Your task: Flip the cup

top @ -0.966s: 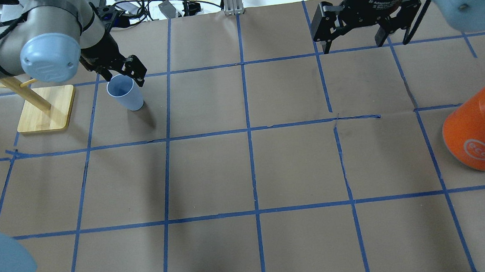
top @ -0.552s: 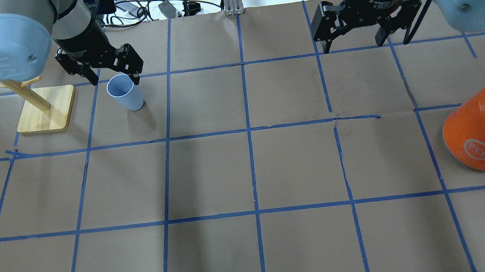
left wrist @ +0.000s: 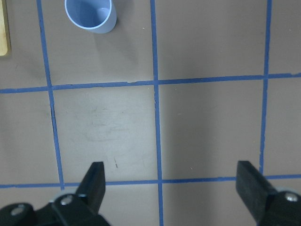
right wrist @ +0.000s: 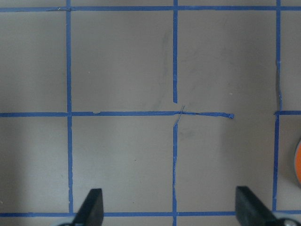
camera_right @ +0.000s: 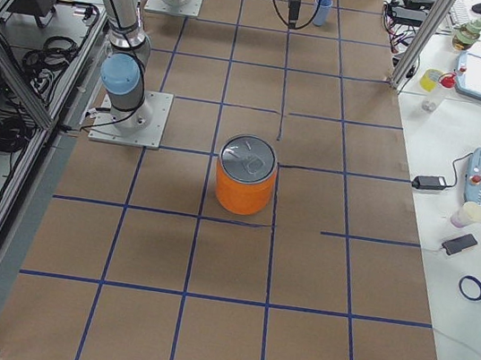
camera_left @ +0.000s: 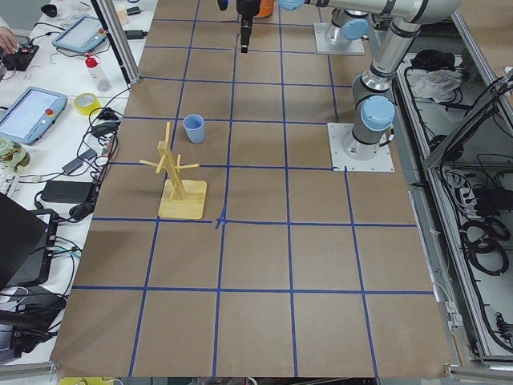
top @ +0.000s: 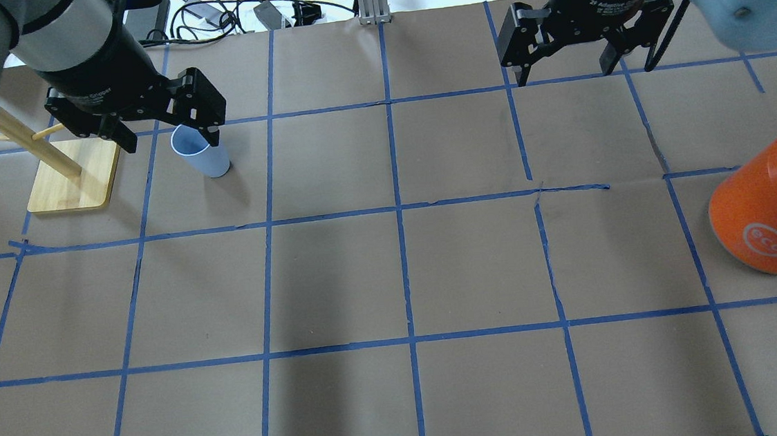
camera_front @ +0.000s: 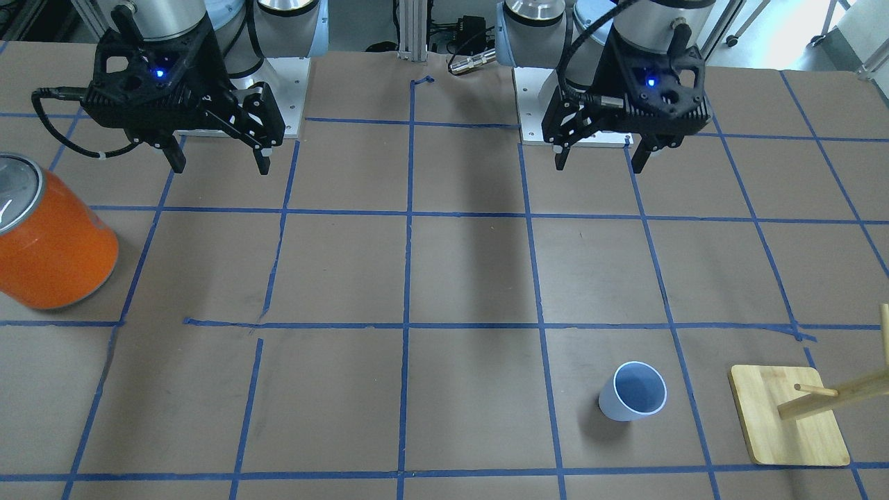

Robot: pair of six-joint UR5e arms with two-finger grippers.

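Observation:
The small pale blue cup (camera_front: 632, 401) stands upright, mouth up, on the brown paper table beside a wooden stand. It also shows in the overhead view (top: 207, 160), the left side view (camera_left: 193, 127) and at the top of the left wrist view (left wrist: 90, 15). My left gripper (camera_front: 599, 160) is open and empty, held high and well back from the cup; in the overhead view (top: 171, 139) it partly covers the cup's rim. My right gripper (camera_front: 221, 165) is open and empty, high over bare table (top: 566, 74).
A large orange can (top: 770, 216) with a silver top stands at the right edge of the overhead view and the left edge of the front view (camera_front: 52, 243). A wooden peg stand (top: 73, 173) on a square base is left of the cup. Blue tape lines grid the table.
My left gripper has drawn up and away from the cup, shifting left in the overhead view, still open. The cup stays upright in place. The right arm has not moved.

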